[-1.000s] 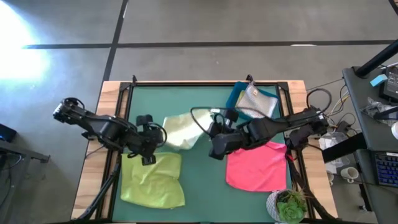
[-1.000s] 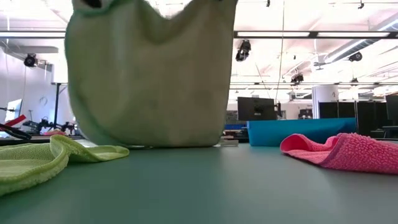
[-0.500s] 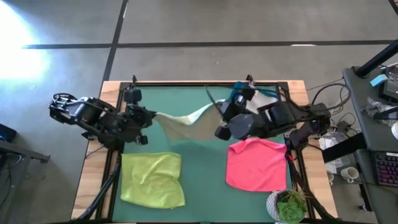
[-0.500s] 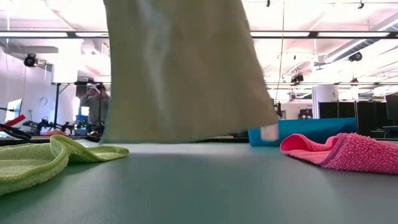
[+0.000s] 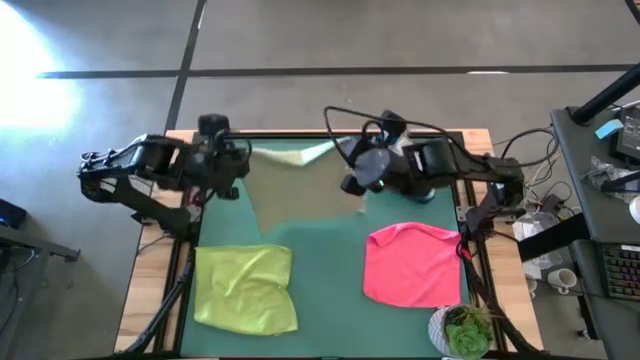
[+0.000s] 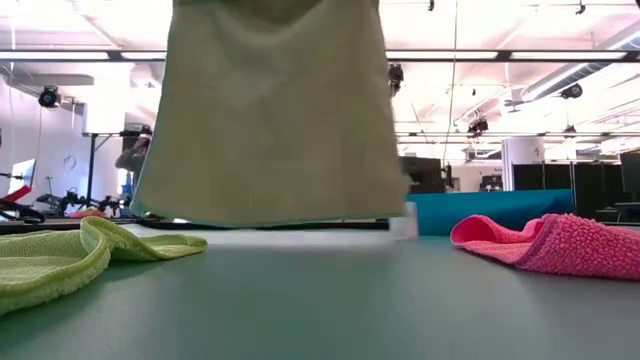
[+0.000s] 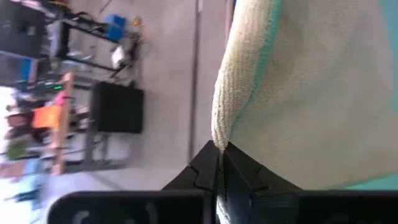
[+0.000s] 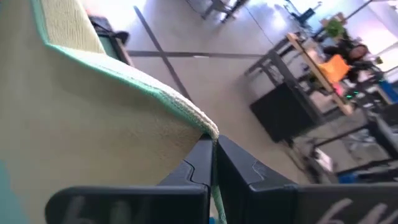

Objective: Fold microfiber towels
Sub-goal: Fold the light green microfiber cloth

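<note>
At the far edge of the table, the left gripper is clenched on one top corner of the pale green towel, and the right gripper is clenched on the opposite top corner; both wrist views show the fingers pinched together on the teal-stitched hem. Stretched between the two, the towel hangs as a flat sheet above the green mat, its lower edge clear of the surface in the low view. Nearer the front on the left arm's side, the lime green towel lies loosely spread with a rumpled edge. Opposite, on the right arm's side, the hot pink towel lies flat on the mat. A blue bin sits behind the hanging towel toward the right arm's side. A potted plant stands at the front right corner.
</note>
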